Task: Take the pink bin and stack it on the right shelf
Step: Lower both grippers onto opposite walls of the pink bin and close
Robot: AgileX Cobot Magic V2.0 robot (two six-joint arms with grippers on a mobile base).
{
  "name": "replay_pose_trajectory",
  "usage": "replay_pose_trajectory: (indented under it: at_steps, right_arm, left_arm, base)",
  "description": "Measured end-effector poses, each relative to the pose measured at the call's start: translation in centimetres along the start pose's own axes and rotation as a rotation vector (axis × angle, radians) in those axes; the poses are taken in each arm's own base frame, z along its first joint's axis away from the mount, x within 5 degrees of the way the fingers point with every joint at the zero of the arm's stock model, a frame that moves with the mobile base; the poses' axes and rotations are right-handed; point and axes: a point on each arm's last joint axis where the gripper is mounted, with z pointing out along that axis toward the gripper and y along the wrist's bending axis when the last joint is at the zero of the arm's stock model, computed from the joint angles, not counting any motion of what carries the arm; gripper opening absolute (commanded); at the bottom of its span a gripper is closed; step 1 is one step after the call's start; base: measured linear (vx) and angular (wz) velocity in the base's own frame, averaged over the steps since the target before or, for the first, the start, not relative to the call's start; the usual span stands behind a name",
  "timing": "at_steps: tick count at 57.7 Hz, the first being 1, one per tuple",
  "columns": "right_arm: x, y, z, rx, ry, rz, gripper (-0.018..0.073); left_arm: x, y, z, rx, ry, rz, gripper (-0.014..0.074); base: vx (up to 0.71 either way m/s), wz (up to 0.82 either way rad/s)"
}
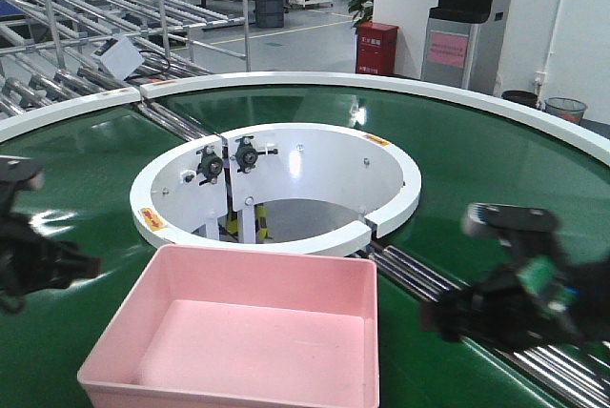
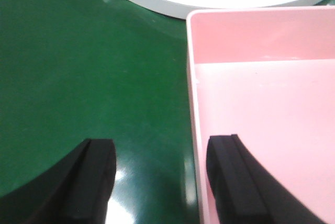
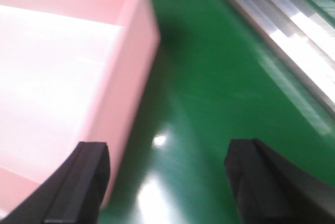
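On the glossy green curved bench sits the shallow pale-pink plastic bin. I see my left pincer spread, in the air to the left of its left wall, and my right pincer spread at its right wall.

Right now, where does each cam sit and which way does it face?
Front: above the arms, facing forward and down at the pink bin on the green belt; left gripper and right gripper at the edges.
Left wrist: behind its open fingers, facing the bin's left wall.
Right wrist: likewise, the right wall; blurred.
All share bin and belt.
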Motion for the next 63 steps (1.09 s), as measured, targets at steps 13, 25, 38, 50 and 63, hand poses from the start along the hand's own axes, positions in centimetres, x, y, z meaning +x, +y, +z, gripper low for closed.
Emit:
replay_pose_trajectory:
  at_steps: [13,25,38,50,63]
  right_arm:
    - [-3.0,2.6,6.6,-0.034,0.078,0.086,0.0519]
    - [-4.4,3.7,11.4,-0.025,0.148,0.134,0.0519]
    - [-3.7,3.1,14.9,0.040,0.276,0.118,0.0477]
    - [-3.4,2.9,15.3,0.060,0.309,0.123,0.0307]
    - [-3.4,3.2,15.2,0.033,0.330,0.170,0.0025]
  left_arm:
    - [-2.9,0.2,6.8,0.074,0.177,-0.012,0.0511]
    - [-3.4,0.3,11.2,0.113,0.240,-0.042,0.0511]
    - [-1.6,0.2,14.4,0.156,0.307,-0.077,0.0511]
    - [-0.4,-0.2,16.2,0.211,0.356,-0.100,0.0452]
    - [-0.3,-0.4,16.0,0.230,0.376,-0.104,0.0066]
  base:
    - [0.00,0.00]
    - [0.00,0.00]
    - [0.00,0.00]
    - [0.00,0.00]
    - [0.00,0.00]
